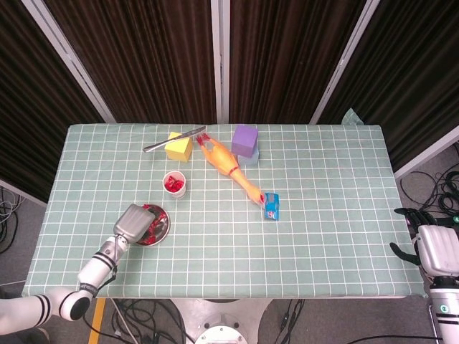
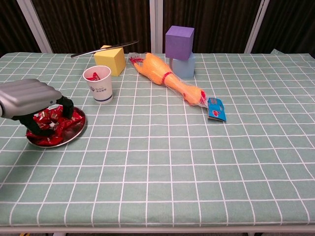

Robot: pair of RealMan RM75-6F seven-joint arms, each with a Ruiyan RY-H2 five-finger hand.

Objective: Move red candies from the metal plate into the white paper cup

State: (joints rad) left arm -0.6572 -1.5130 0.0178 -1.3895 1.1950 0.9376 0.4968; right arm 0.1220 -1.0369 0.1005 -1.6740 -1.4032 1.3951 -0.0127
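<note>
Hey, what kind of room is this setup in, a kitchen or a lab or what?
Most likely a robotics lab or test bay, not a kitchen. Dark curtains wall off the table, loose cables trail over the floor, and the tabletop holds unrelated practice props such as foam blocks and a rubber chicken.

The left hand [image 2: 27, 98] covers much of the metal plate [image 2: 74, 132], so which of the red candies [image 2: 51, 123] its curled fingers touch can't be made out. The right hand [image 1: 434, 247] sits at the head view's edge, its arm cut off below. The cup label [image 2: 102, 88] is too small to read.
</note>
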